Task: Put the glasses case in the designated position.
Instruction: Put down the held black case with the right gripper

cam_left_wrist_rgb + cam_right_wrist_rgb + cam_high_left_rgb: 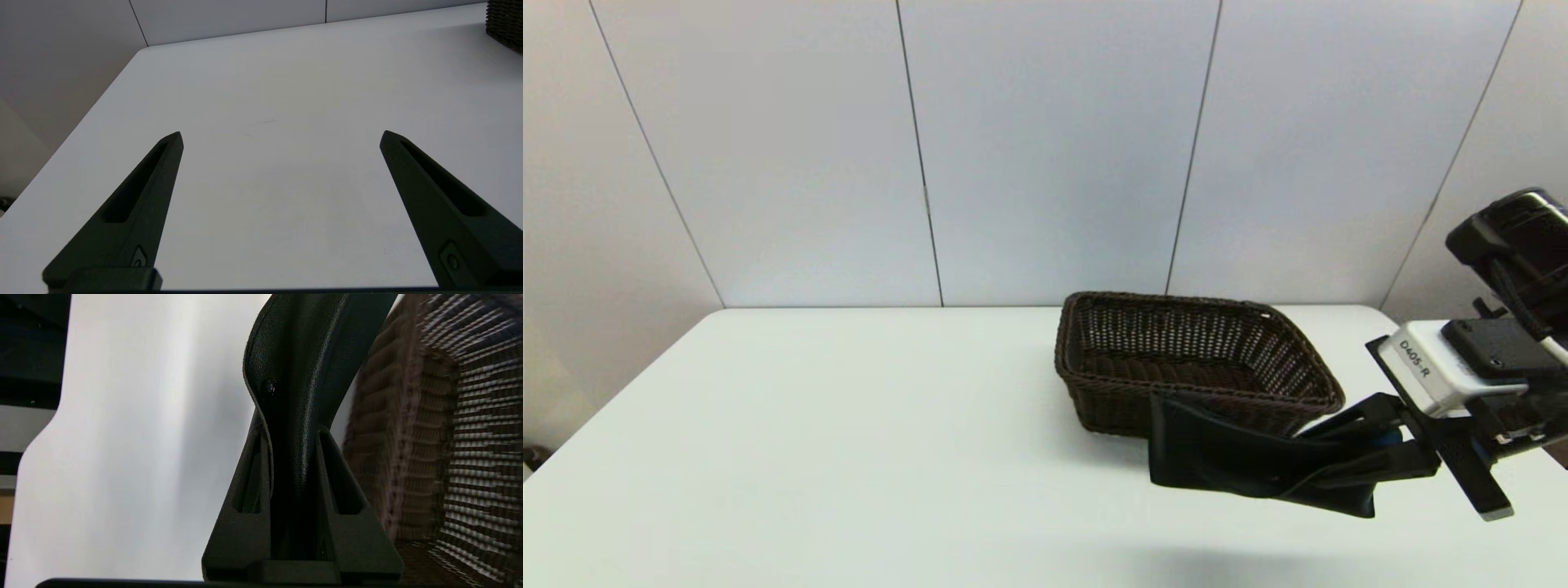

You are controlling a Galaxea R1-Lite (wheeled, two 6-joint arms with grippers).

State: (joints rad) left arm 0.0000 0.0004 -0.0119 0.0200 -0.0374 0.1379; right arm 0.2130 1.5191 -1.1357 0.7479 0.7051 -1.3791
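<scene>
**Case in the air, just short of the basket**

Head view: the right gripper (pixel 1327 465) reaches in from the right, clenched on one end of the glasses case (pixel 1241 453). The case sticks out leftward, clear of the white table (pixel 849 441), hanging in front of the near wall of the brown woven basket (pixel 1094 359) and not yet over its rim. Gripping the end leaves the rest of the pouch free to go in first, I judge. The basket looks empty inside — likely the designated spot.

Left wrist view: the left gripper (pixel 281 136) is idle over bare table at the left, fingers spread wide, holding nothing; a corner of the basket shows far off.

Right wrist view: both fingers pinch the case (its small snap button (pixel 270 387) showing), with the basket's weave just beside it.
</scene>
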